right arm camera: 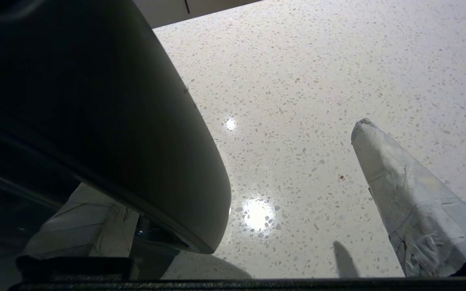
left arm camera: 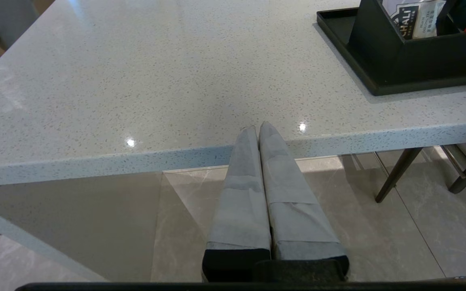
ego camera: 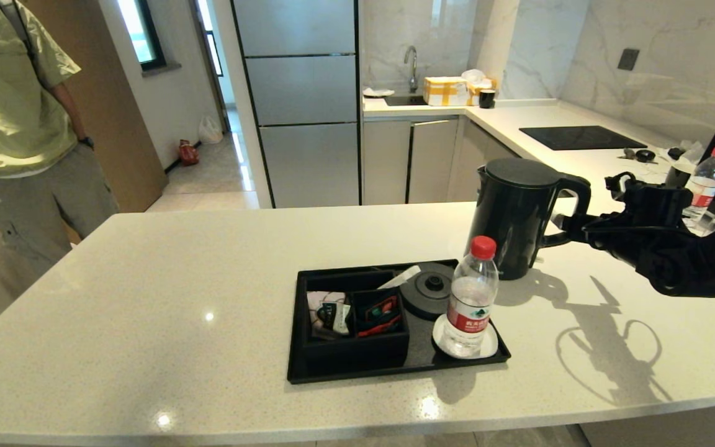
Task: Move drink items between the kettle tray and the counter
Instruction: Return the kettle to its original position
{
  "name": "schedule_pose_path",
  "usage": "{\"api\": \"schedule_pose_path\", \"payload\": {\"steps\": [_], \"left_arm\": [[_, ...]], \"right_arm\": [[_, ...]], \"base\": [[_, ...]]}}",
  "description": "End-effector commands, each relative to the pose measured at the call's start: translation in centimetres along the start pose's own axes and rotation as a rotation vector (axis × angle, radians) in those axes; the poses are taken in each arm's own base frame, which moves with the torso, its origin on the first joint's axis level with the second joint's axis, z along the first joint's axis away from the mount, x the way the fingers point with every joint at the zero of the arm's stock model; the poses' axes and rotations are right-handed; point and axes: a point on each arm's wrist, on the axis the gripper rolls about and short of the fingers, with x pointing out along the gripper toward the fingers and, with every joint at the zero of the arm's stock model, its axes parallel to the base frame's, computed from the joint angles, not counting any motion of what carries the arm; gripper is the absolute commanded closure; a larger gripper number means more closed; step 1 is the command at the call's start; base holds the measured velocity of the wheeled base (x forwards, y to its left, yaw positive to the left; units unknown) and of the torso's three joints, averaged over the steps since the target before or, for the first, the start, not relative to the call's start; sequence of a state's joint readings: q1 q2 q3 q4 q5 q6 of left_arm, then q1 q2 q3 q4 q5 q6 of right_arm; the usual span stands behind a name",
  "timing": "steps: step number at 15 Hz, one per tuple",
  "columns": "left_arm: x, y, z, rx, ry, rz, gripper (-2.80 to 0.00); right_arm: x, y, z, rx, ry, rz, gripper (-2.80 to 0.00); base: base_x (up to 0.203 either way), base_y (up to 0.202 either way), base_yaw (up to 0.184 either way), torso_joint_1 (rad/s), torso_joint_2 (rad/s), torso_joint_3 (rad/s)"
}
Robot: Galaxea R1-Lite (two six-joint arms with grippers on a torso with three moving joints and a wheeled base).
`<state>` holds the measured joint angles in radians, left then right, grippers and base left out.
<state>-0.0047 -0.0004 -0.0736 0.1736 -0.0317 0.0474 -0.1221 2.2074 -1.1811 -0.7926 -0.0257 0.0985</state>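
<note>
The bench carries the kettle tray and, beside it, the kettle, off its round base. The right gripper has its fingers spread wide around the kettle's handle (one finger behind it), not closed. The water bottle stands on the tray's coaster, well apart from those fingers; the left gripper hangs at the bench's front edge, fingers pressed together on nothing

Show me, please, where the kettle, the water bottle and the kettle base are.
kettle (ego camera: 511, 217), head view, middle of its black body.
water bottle (ego camera: 470, 304), head view, on its red label.
kettle base (ego camera: 427, 290), head view, its round top.
</note>
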Motion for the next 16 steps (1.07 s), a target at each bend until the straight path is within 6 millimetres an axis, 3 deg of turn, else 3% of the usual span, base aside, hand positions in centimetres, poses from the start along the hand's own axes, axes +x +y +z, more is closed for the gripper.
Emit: {"api": "schedule_pose_path", "payload": {"steps": [1,5,6,16], "left_arm": [[0.0,0.0,0.0,0.0,0.002,0.0,0.0],[0.0,0.0,0.0,0.0,0.002,-0.001,0.0],[0.0,0.0,0.0,0.0,0.002,-0.001,0.0],[0.0,0.0,0.0,0.0,0.002,-0.001,0.0]], "right_arm": [[0.3,0.0,-0.2,-0.017,-0.004,0.003,-2.8],[0.5,0.0,-0.5,-0.06,0.001,0.009,-2.8],[0.6,0.0,-0.6,-0.06,0.004,0.01,0.0],[1.3,0.5,-1.1,-0.089,0.009,0.027,0.0]], "base": [[0.0,0.0,0.0,0.0,0.0,0.0],[0.0,0.0,0.0,0.0,0.0,0.0],[0.0,0.0,0.0,0.0,0.0,0.0],[0.0,0.0,0.0,0.0,0.0,0.0]]}}
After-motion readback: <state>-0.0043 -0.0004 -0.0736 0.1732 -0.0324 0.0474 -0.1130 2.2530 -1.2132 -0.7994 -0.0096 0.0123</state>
